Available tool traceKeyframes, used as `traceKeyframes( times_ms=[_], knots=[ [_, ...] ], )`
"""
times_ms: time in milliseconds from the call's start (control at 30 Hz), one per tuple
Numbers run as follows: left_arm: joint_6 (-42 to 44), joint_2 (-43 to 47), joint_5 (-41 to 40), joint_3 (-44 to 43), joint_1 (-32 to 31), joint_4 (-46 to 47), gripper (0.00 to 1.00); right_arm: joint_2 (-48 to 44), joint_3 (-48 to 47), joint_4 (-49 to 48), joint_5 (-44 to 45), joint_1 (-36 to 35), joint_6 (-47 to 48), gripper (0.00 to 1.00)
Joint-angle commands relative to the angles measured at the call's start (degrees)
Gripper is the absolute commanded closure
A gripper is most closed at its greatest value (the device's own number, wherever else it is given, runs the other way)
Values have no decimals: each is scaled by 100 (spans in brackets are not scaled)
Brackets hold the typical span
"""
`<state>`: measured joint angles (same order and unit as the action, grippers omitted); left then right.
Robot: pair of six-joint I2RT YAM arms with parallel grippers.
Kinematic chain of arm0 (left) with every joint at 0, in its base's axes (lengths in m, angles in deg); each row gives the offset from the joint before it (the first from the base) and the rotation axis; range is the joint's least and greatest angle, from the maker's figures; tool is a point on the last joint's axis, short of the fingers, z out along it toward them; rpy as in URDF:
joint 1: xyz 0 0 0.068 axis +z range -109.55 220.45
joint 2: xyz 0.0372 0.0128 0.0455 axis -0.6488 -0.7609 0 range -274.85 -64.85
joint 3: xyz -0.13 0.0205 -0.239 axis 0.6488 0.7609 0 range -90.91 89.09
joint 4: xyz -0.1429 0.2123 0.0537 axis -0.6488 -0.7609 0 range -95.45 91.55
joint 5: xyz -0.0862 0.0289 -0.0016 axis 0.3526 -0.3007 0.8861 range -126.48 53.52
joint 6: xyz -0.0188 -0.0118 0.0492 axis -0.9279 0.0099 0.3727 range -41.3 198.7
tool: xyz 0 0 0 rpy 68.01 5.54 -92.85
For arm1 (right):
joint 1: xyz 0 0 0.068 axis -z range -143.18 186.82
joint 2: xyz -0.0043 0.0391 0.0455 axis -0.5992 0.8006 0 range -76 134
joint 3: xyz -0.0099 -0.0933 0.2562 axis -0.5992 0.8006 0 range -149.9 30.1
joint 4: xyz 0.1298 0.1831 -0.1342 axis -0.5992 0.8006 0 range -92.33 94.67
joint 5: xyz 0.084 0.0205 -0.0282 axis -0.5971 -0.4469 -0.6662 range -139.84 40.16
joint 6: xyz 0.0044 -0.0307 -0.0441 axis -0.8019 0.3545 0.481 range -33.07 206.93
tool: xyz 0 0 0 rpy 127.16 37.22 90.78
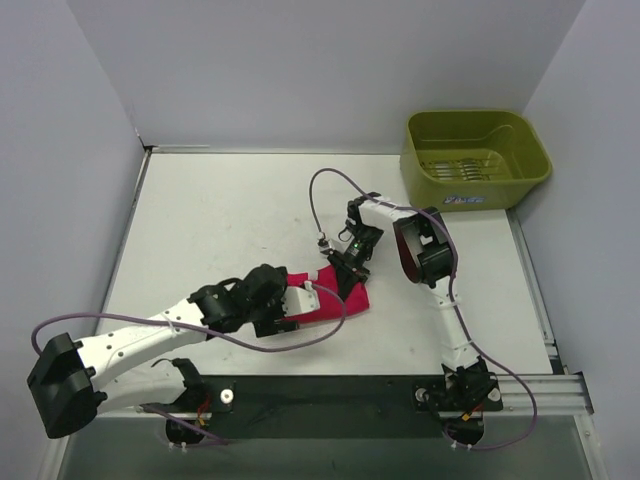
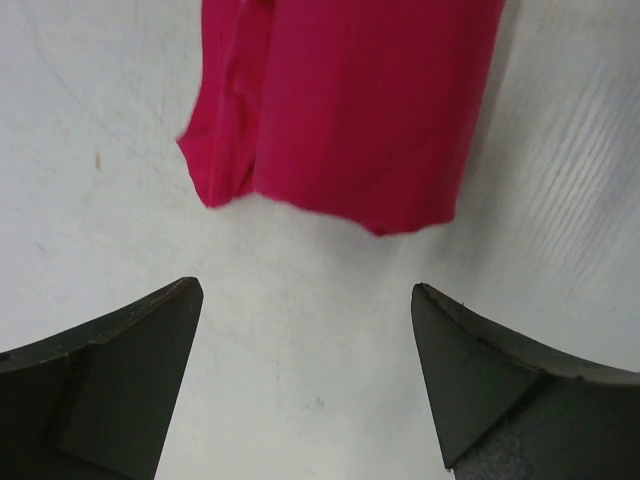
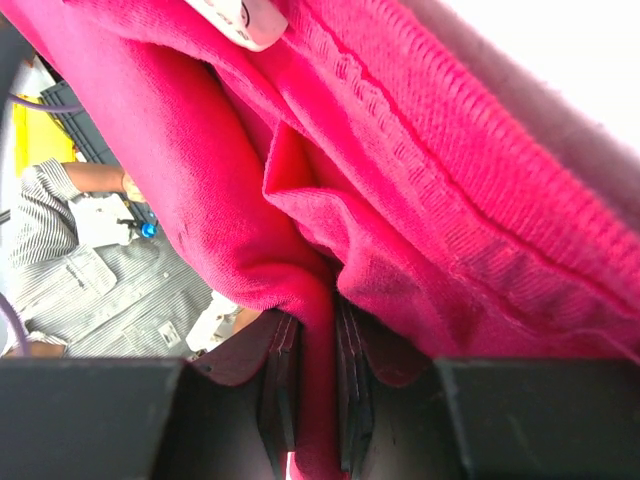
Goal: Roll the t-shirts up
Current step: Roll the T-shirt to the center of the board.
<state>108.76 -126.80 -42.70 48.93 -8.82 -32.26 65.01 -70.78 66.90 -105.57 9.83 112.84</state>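
White table (image 1: 220,230) seen from above. Olive-green plastic tub (image 1: 430,180) set at table's 2 o'clock corner. Magenta-red t-shirt (image 1: 352,300) bunched into narrow bundle near table centre, slightly toward 5 o'clock, well apart from tub. Left gripper (image 2: 305,290) placed at shirt's 8 o'clock, jaws spread wide, nothing held, shirt end seen on table just beyond fingertips. Right gripper (image 3: 315,400) positioned at shirt's 12 o'clock, clenched on fold of shirt fabric. Small white part of left gripper glimpsed at 12 o'clock edge of right wrist view.
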Motion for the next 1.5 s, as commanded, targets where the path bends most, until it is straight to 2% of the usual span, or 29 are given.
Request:
traceKeyframes(
  times_ms=[0,167,333,533,600,733,767,833,867,933,967,1000,1067,1100,1133,1167,1200,1233,1367,1400,1467],
  knots=[
    [114,-80,-1039,78,-977,1305,3,524,104,-200,1301,-9,-508,95],
    [-88,-361,-890,-97,-1602,1210,3,629,-10,-129,1248,70,-578,95],
    [-185,-782,-889,69,-1673,1437,3,664,-46,-59,1160,123,-543,95],
    [359,-1844,-1924,631,-1708,2982,3,700,-90,46,1072,141,-464,95],
    [527,-2065,-1962,685,-1647,3248,4,717,-133,90,1046,141,-447,95],
    [334,-2023,-1699,738,-1402,2916,22,744,-151,161,1046,149,-403,95],
    [229,-1996,-1342,677,-1279,2592,34,744,-151,161,1055,149,-394,95],
    [175,-2005,-919,589,-1041,2274,46,735,-134,152,1090,149,-394,95],
    [184,-2014,-499,501,-718,1968,61,726,-134,135,1081,141,-411,95],
    [201,-1996,30,378,-357,1720,72,726,-125,134,1081,149,-420,94],
    [175,-1953,277,334,37,1519,74,700,-116,126,1020,149,-333,91],
    [254,-1909,1167,212,285,1369,76,587,-81,126,959,184,-254,86],
    [481,-1891,1744,71,637,939,80,323,172,-23,522,307,122,80],
    [570,-1864,2243,-43,699,806,81,-113,313,-180,371,412,177,77],
    [693,-1864,2465,-114,735,544,82,-431,567,-443,221,674,125,64],
    [868,-1882,2633,-167,753,428,82,-799,1152,-1264,11,859,-6,52],
    [974,-1917,2809,-228,770,288,82,-1560,1480,-1646,-113,1027,-207,48],
    [1036,-1934,3010,-299,779,182,82,-1924,1710,-1963,-201,1324,-244,40],
    [1290,-2259,3670,-553,849,-231,80,-3507,2571,-3096,-395,1870,-69,26],
    [1344,-2495,3802,-641,876,-363,80,-4154,2939,-3300,-300,1950,-43,24],
    [1432,-2716,4205,-905,955,-601,80,-4878,3380,-3800,-1,1995,246,18]
  ],
)
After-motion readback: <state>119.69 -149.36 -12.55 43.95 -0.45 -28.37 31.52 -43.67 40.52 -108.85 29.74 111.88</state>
